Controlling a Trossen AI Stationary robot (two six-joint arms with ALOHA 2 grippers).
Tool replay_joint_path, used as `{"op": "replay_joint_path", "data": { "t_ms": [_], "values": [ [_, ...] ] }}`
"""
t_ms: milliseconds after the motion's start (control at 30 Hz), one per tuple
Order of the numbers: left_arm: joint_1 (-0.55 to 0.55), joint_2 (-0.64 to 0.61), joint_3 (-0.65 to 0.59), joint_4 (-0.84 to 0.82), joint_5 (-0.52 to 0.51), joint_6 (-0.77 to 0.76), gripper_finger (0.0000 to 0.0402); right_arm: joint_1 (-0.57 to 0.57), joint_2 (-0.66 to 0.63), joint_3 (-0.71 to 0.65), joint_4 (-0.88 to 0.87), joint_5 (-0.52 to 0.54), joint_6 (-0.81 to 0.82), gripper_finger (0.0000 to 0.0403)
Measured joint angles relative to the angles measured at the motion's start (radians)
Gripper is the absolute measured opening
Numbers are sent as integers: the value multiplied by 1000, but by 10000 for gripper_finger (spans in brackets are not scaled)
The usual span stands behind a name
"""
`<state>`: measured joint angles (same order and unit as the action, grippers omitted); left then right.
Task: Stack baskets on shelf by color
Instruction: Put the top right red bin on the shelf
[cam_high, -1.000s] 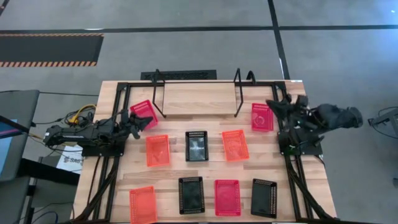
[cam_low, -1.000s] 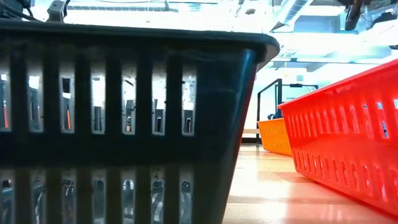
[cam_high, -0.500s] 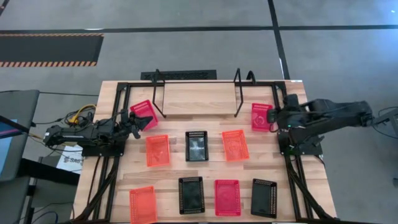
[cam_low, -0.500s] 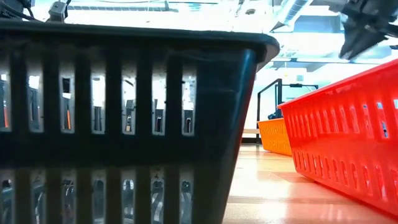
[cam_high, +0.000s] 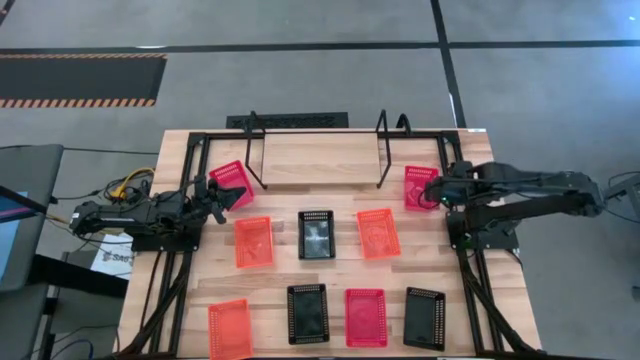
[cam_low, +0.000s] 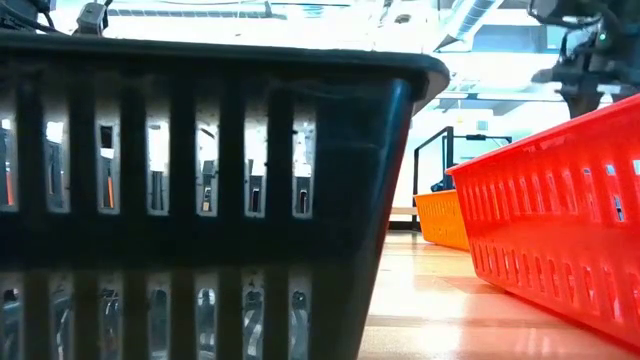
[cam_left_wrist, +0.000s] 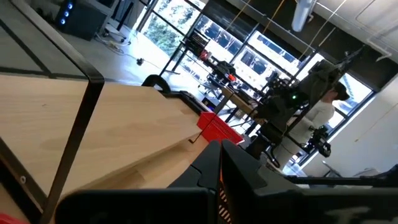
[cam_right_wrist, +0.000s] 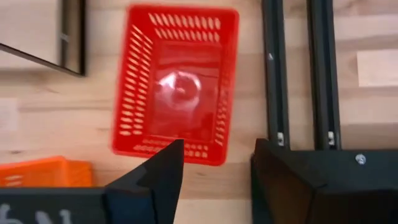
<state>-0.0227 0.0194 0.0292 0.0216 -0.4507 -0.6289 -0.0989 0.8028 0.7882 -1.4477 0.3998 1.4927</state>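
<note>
Right gripper (cam_high: 428, 189) is hanging over the red basket (cam_high: 421, 187) at the right end of the table, just past the shelf's (cam_high: 318, 150) right upright. In the right wrist view its fingers (cam_right_wrist: 163, 167) are standing wide apart with that red basket (cam_right_wrist: 176, 114) sitting on the wood below them, not gripped. An orange basket's corner (cam_right_wrist: 37, 170) is peeking in next to it.

Left gripper (cam_high: 222, 196) is raised at the left side, fingers pinched together, above the near edge of another red basket (cam_high: 231, 182) that's lying tilted by the shelf's left upright. It's not clamping the rim.

The shelf itself is standing at the far middle of the table with nothing on it. The rest are spread out in front: orange (cam_high: 253, 241), black (cam_high: 316, 234), orange (cam_high: 378, 232) in the middle row, then orange (cam_high: 229, 328), black (cam_high: 307, 313), red (cam_high: 365, 317), black (cam_high: 424, 317) along the near edge.
</note>
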Motion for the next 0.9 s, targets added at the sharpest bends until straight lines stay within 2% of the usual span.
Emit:
{"op": "replay_joint_path", "data": {
  "t_ms": [167, 400, 733, 900],
  "values": [
    [0, 0, 0, 0, 0, 0, 0, -85, -4, -20, 105, -12, -91, 208],
    [0, 0, 0, 0, 1, -11, 0, -183, 29, -67, 207, -63, -121, 210],
    [0, 0, 0, -1, 26, -11, 0, -339, 226, -96, 339, -194, -226, 209],
    [0, 0, 0, -2, 36, -11, 0, -408, 326, -96, 454, -204, -314, 212]
  ]
}}
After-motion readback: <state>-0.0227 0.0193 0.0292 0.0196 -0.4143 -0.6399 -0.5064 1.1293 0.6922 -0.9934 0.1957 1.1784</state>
